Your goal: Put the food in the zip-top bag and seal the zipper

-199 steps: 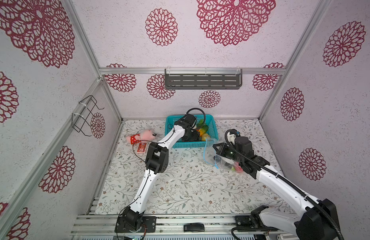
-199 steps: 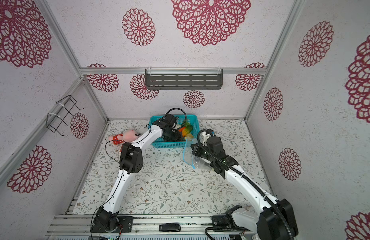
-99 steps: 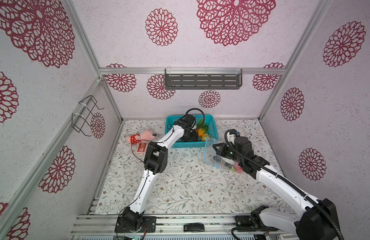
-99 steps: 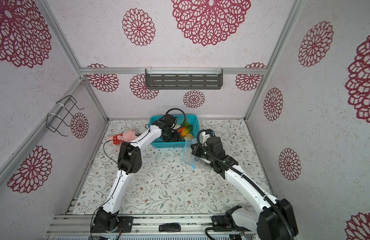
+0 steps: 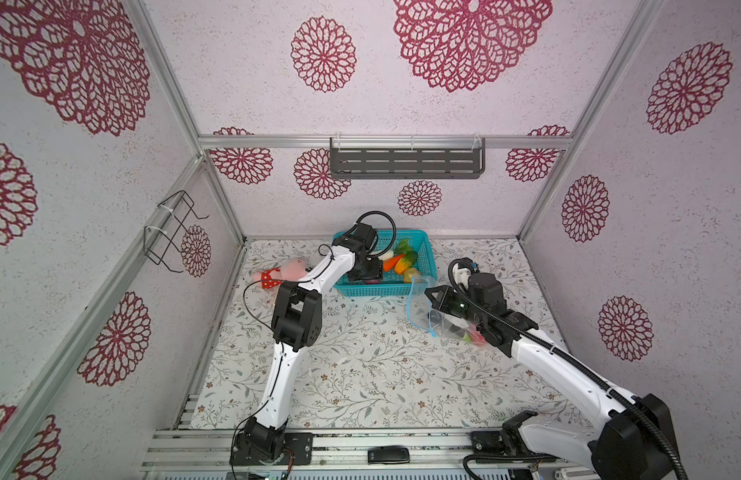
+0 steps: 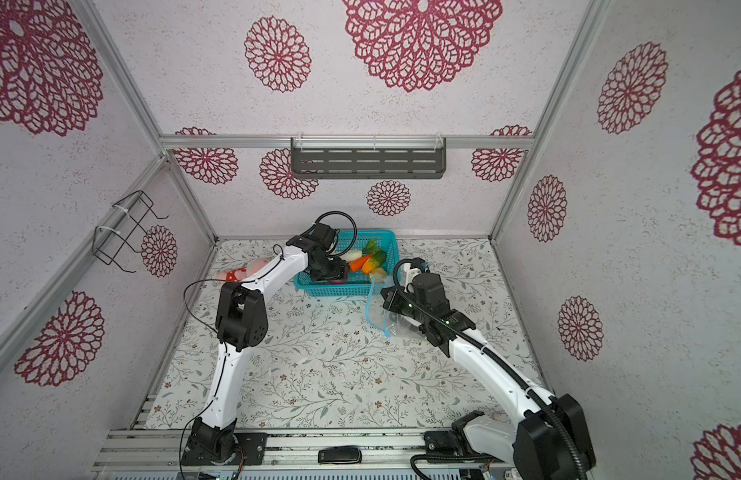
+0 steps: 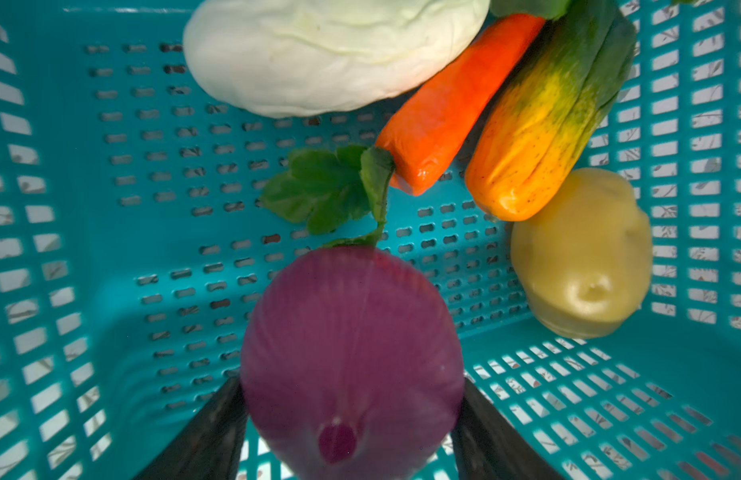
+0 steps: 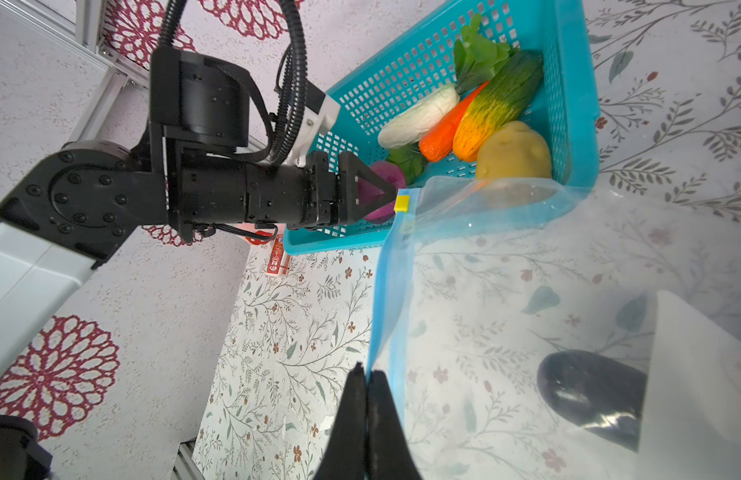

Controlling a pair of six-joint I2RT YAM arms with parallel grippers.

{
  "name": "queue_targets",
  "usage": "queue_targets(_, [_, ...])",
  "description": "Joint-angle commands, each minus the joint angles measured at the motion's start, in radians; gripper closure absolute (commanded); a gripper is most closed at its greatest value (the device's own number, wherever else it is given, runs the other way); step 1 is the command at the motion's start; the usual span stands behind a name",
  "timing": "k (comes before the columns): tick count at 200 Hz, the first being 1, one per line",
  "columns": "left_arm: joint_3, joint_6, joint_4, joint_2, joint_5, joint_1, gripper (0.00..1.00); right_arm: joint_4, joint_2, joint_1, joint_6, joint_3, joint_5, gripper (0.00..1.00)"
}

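My left gripper (image 7: 351,380) reaches into the teal basket (image 7: 111,208), shut on the purple onion (image 7: 352,332) with a finger on each side. Beside it lie a white vegetable (image 7: 327,54), a carrot (image 7: 451,116), a yellow-green vegetable (image 7: 543,124), a potato (image 7: 580,257) and a green leaf (image 7: 323,191). In front of the basket (image 5: 429,262), my right gripper (image 8: 365,368) is shut on the blue zipper (image 8: 391,299), holding the zip-top bag (image 8: 505,291) open. A dark eggplant (image 8: 589,395) lies inside the bag (image 5: 439,320).
A pink plush toy (image 5: 281,272) in a red dotted dress lies left of the basket, with a small red packet (image 8: 277,262) near it. A grey shelf (image 5: 406,164) hangs on the back wall and a wire rack (image 5: 173,232) on the left wall.
The left gripper's jaws have drawn in a little round the onion. The right arm and the bag stay where they were.
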Motion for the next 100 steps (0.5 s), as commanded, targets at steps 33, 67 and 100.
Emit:
queue_targets(33, [-0.019, 0.005, 0.024, -0.067, 0.036, 0.014, 0.50, 0.057, -0.008, -0.005, -0.038, -0.006, 0.004, 1.00])
queue_targets(67, [-0.034, 0.007, 0.029, -0.085, 0.042, 0.016, 0.50, 0.063, 0.004, -0.003, -0.041, -0.004, -0.007, 1.00])
queue_targets(100, [-0.041, 0.011, 0.018, -0.089, 0.030, 0.017, 0.50, 0.071, 0.012, -0.003, -0.041, -0.004, -0.015, 1.00])
